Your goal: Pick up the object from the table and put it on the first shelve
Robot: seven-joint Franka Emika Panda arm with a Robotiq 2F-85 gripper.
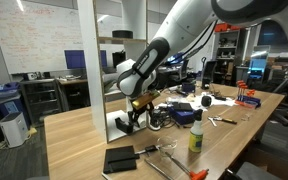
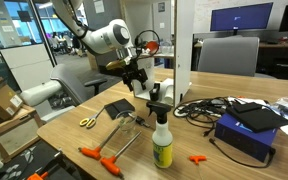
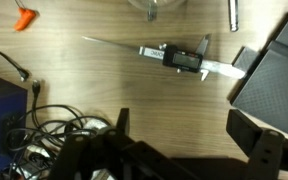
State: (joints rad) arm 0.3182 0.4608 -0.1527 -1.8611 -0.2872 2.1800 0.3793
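Note:
The object, a small black lump (image 1: 133, 122), sits at the foot of the tall white shelf unit (image 1: 109, 60), by its lowest cubby; I cannot tell if it is inside. It also shows in an exterior view (image 2: 152, 94) next to the shelf unit (image 2: 184, 45). My gripper (image 1: 136, 103) hangs higher up and off to one side of it, also seen in an exterior view (image 2: 139, 80). In the wrist view the gripper (image 3: 184, 115) is open and empty, with bare wood between the fingers. The object is out of the wrist view.
A flat black pad (image 3: 279, 65) and a caliper (image 3: 179, 57) lie on the table below the wrist. A blue box (image 2: 249, 130), cables (image 3: 54, 130), a spray bottle (image 2: 162, 140), scissors (image 2: 88, 122) and orange-handled tools (image 2: 99, 157) crowd the table.

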